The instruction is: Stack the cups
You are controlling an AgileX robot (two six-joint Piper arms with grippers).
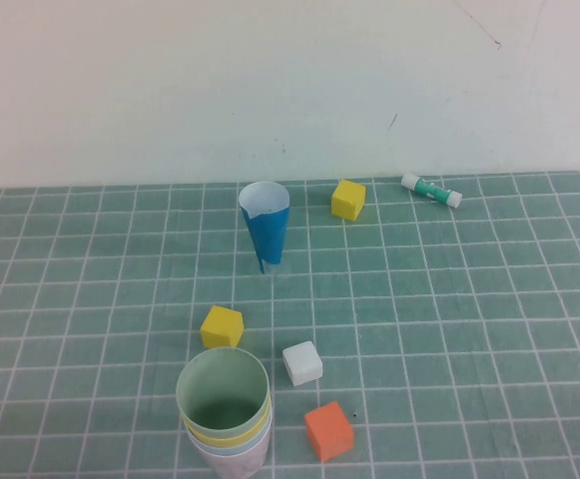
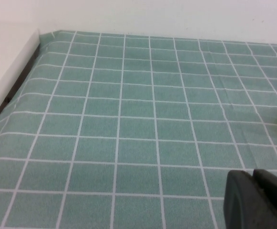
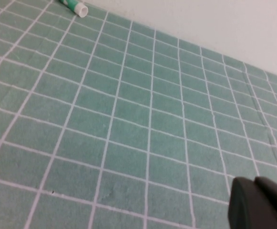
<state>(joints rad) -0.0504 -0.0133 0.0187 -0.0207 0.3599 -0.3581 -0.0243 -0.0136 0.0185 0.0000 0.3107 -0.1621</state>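
Note:
The cups (image 1: 225,409) stand nested in one stack at the near edge of the table in the high view. The sage green cup (image 1: 223,389) is on top, with the yellow rim (image 1: 232,435), the light blue rim (image 1: 242,448) and the pink cup (image 1: 232,465) showing below it. Neither arm appears in the high view. My left gripper (image 2: 252,174) is shut and holds nothing, high over bare green mat. My right gripper (image 3: 255,181) is likewise shut and holds nothing above the mat. Neither wrist view shows the cups.
A dark blue cone (image 1: 266,228) stands upright mid-table. Around the stack lie a yellow cube (image 1: 222,326), a white cube (image 1: 302,362) and an orange cube (image 1: 328,430). Another yellow cube (image 1: 347,199) and a glue stick (image 1: 431,190) lie near the back wall.

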